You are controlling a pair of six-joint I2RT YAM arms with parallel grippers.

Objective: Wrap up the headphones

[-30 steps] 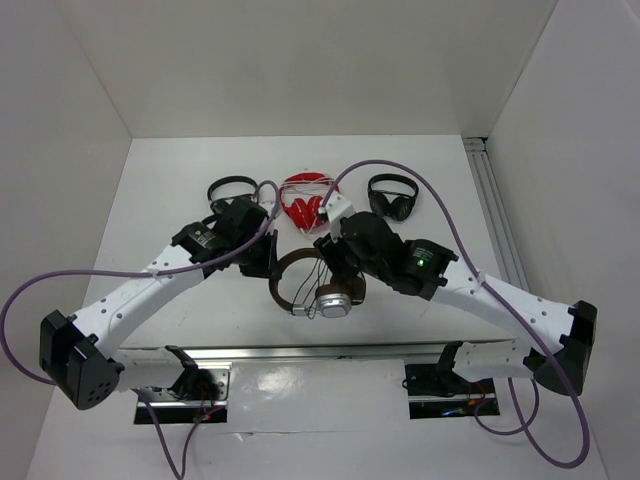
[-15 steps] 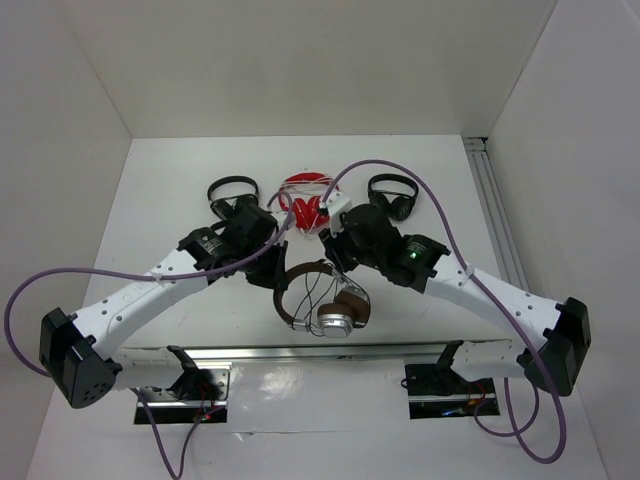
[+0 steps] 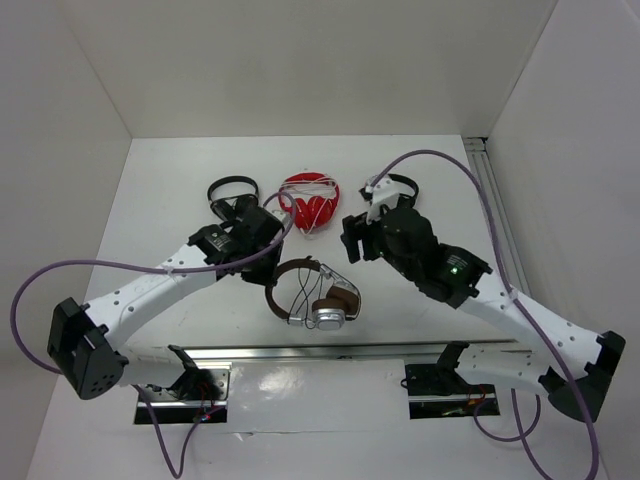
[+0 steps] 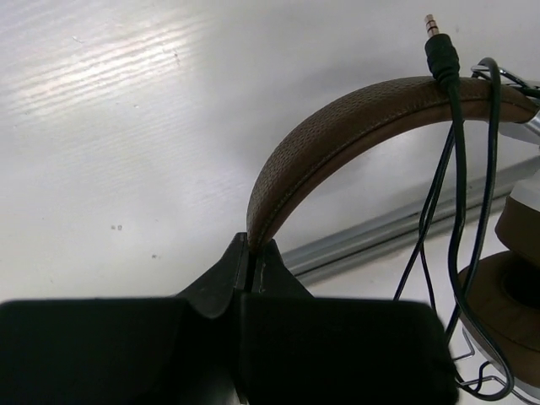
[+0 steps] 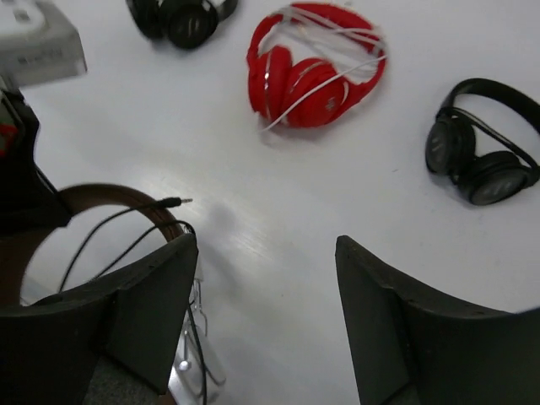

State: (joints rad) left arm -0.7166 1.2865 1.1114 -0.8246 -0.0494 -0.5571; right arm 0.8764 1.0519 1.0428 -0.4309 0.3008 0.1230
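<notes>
Headphones [image 3: 328, 314] sit near the middle of the table's near edge, cable [image 4: 456, 211] looped over the headband [image 4: 337, 126]. Left gripper [image 4: 251, 270] pinches the headband. Right gripper [image 5: 266, 253] hangs spread, empty, just beyond, toward the red pair [image 3: 310, 205].

The over-ear headphones [image 3: 333, 309], with brown grained headband and silver-and-brown ear cups, are at the near middle of the white worktop [image 3: 180, 190]. The left pincer [image 4: 251, 255] clamps the headband. Their thin black cable [image 4: 457, 160] loops over the band, its plug [image 4: 440, 56] free.

Robotics lab cell: plain white walls [image 3: 300, 70] boxing a white table [image 3: 170, 190], aluminium rail [image 3: 496, 215], bolted cabled arms [image 3: 150, 290].
</notes>
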